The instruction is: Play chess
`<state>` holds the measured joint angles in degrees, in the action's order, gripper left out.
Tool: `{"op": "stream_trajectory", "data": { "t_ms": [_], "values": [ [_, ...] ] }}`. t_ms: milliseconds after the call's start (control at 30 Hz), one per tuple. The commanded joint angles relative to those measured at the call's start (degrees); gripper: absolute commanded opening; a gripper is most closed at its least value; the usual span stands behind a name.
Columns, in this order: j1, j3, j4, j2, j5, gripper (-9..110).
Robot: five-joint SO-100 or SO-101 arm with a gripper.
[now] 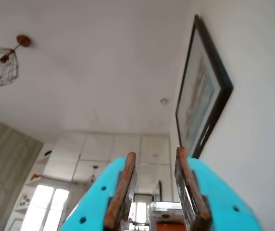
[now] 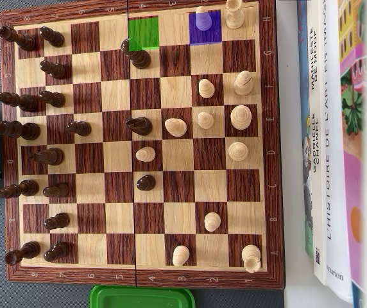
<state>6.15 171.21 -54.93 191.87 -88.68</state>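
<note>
Chessboard [image 2: 273,128] fills the overhead view; my gripper [image 1: 156,156], moving beyond its left edge, points at the ceiling in the wrist view, jaws slightly parted and holding nothing. A purple-tinted square [image 2: 217,35] in the top row carries a pale pawn [image 2: 203,19]; a green-tinted square [image 2: 144,32] sits empty two squares to its left. I judge these mark piece and destination: I should descend vertically, grip the pawn low, and clear the dark piece [image 2: 136,55] below green. Book spines [image 2: 328,160] at right read "L'HISTOIRE DE L'ART EN IMAGES".
</note>
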Motion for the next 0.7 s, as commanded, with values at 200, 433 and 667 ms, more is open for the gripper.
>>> {"op": "stream_trajectory", "data": {
  "t_ms": [200, 433, 667],
  "values": [
    [3.0, -7.8, 21.4, -0.9, 0.4, 13],
    [3.6, -15.3, 31.4, -7.6, 0.4, 13],
    [6.0, -22.9, 39.5, -16.6, 0.4, 13]
  ]
}}
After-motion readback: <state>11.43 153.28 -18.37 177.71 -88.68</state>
